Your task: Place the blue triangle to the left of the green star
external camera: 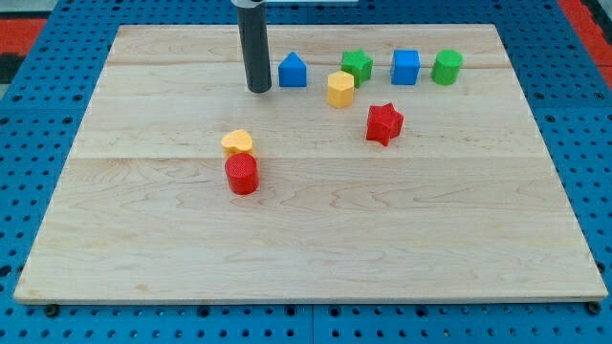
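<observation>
The blue triangle (293, 70) sits near the view's top, left of the yellow hexagon (340, 88). The green star (357, 65) lies to the right of the blue triangle, just above and right of the yellow hexagon. My tip (259, 90) rests on the board just left of the blue triangle, a small gap apart. The dark rod rises straight up out of the view's top.
A blue cube (405, 67) and a green cylinder (447, 67) stand right of the green star. A red star (383, 123) lies below them. A yellow heart (238, 142) touches a red cylinder (242, 175) at centre left. The wooden board (316, 248) sits on a blue pegboard.
</observation>
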Available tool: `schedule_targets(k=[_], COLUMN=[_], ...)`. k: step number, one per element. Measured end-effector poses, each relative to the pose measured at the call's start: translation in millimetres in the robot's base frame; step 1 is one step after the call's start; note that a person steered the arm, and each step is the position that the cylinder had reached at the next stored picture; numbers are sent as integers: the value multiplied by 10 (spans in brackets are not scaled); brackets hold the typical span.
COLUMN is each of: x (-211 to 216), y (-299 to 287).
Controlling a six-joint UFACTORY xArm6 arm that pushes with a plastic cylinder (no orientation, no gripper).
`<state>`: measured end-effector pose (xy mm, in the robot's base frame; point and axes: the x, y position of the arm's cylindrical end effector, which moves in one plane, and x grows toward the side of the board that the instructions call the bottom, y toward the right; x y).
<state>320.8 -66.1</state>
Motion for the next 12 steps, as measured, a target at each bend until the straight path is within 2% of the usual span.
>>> schedule_targets(k=[6, 10, 11, 12], x=[-607, -608, -627, -624], y=[346, 610, 514, -144])
